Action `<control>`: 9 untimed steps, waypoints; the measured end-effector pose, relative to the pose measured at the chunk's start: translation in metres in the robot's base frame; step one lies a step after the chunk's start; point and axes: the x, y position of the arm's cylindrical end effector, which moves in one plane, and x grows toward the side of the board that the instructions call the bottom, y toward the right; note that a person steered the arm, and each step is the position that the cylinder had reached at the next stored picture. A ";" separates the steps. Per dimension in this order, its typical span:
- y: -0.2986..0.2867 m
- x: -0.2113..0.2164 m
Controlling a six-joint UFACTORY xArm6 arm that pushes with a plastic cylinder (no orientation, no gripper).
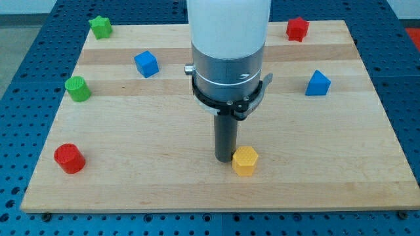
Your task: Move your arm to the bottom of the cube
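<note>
Tip (226, 159) resting touching or just beside small yellow hexagonal plastic block (245, 160), at its nine o'clock. No fingers to report: bare rod only. Blue plastic cube (146, 63) well apart at eleven o'clock. Better to back off yellow, sweep wide, stop just at cube's six o'clock without nudging. Counted: two blue, two red, two green, one yellow.

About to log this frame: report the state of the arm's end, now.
No hand fitted: the arm ends in a rod. My tip is on the board, holding nothing, just to the view's left of the yellow block; contact cannot be told.
</note>
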 end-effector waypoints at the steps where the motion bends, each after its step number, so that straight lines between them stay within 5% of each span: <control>1: -0.004 -0.020; 3: -0.037 -0.120; 9: -0.131 -0.179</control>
